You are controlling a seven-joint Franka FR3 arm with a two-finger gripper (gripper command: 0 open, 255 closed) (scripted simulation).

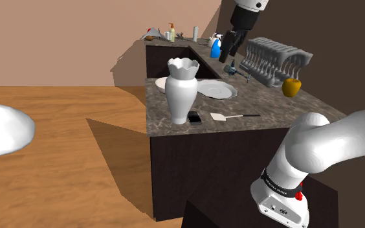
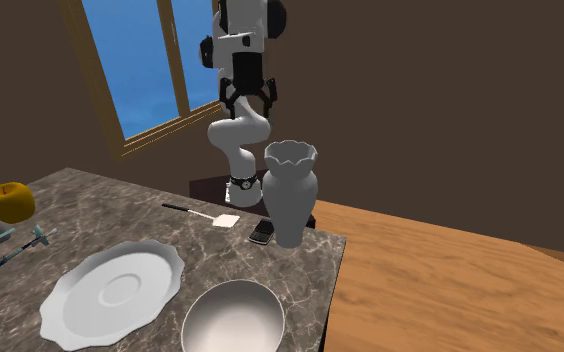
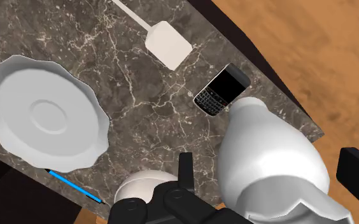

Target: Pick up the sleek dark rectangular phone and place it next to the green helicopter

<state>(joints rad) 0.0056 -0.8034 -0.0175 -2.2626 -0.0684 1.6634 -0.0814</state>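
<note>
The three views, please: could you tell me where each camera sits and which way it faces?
Shoulder view: beside and behind the arm, looking along the counter toward the vase; a white arm link shows lower right, the gripper up high.
Second exterior view: across the counter, facing the arm before a window; the arm shows upright.
Wrist view: on the hand, looking down at the phone and plate; open black fingers show.
Shared: all three show the vase and phone.
</note>
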